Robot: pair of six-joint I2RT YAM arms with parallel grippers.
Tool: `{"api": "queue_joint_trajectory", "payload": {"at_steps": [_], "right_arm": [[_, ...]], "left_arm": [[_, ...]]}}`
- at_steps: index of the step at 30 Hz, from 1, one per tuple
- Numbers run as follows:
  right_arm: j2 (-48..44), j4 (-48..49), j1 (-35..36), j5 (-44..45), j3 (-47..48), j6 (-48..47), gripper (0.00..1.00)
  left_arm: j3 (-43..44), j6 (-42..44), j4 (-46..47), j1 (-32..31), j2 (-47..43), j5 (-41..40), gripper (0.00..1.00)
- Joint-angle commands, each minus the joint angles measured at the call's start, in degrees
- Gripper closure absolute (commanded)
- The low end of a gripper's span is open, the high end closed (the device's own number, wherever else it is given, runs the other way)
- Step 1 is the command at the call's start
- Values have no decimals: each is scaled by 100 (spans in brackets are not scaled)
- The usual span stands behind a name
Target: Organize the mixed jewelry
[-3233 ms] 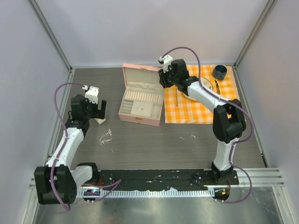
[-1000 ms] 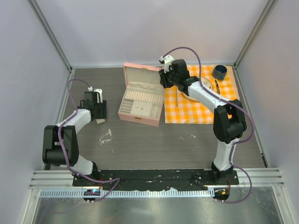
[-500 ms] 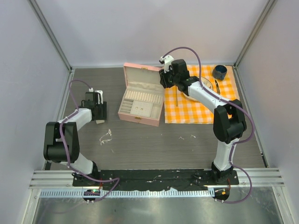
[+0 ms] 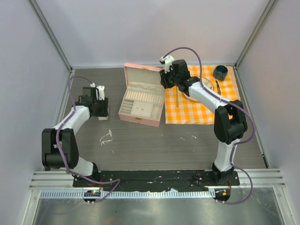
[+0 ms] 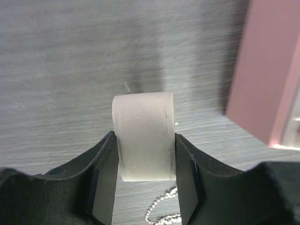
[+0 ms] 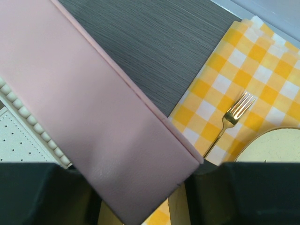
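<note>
Silvery chain (image 4: 107,137) lies on the table (image 4: 154,150) at the left, just near of the left gripper (image 4: 101,111), which clamps a white roll (image 5: 143,136). Right gripper (image 4: 164,80) grasps the pink case (image 4: 140,120) by its raised lid (image 6: 103,126). Pale bits (image 4: 187,138) lie further right.

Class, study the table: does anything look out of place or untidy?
Yes. A chain lies tangled on the bare table, and pale bits are scattered near the table's middle, all outside the open case.
</note>
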Motion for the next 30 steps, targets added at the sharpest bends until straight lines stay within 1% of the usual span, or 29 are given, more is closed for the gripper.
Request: {"api": "queue_joint_trajectory", "payload": {"at_steps": [1,3,4,6,7,9,10,12,13,15,16,18,22,30], "right_arm": [[-38,-569,1,330,111,32,77],[-12,-595,1,356,138,50,76],[-3,-621,1,373,181,59,74],[15,-665,1,382,234,67,71],[23,-700,-8,382,278,68,67],[32,-727,1,365,313,85,64],[32,-745,1,374,340,94,59],[24,-745,1,400,349,94,53],[32,-797,1,409,349,85,45],[-20,-815,1,461,349,85,36],[-38,-841,-8,488,323,76,34],[-116,-841,-8,549,296,68,29],[-284,-841,-43,576,235,68,25],[-741,-938,-113,488,50,59,24]], "left_arm": [[1030,177,-691,-139,-700,885,87],[1277,150,-868,-280,-831,913,92],[1392,107,-991,-481,-867,921,94],[1743,71,-1097,-745,-867,895,97],[1875,-68,-1193,-1034,-824,878,99],[2235,-157,-1246,-1325,-736,799,100],[2358,-218,-1290,-1596,-605,790,100],[2693,-385,-1282,-1853,-464,763,100],[2789,-438,-1308,-2089,-376,746,100],[3079,-561,-1299,-2310,-104,615,100],[3237,-588,-1299,-2520,-16,579,100],[3361,-676,-1299,-2706,239,509,100],[3537,-843,-1308,-3153,635,264,100],[3572,-887,-1212,-3699,1092,-221,100]]}}
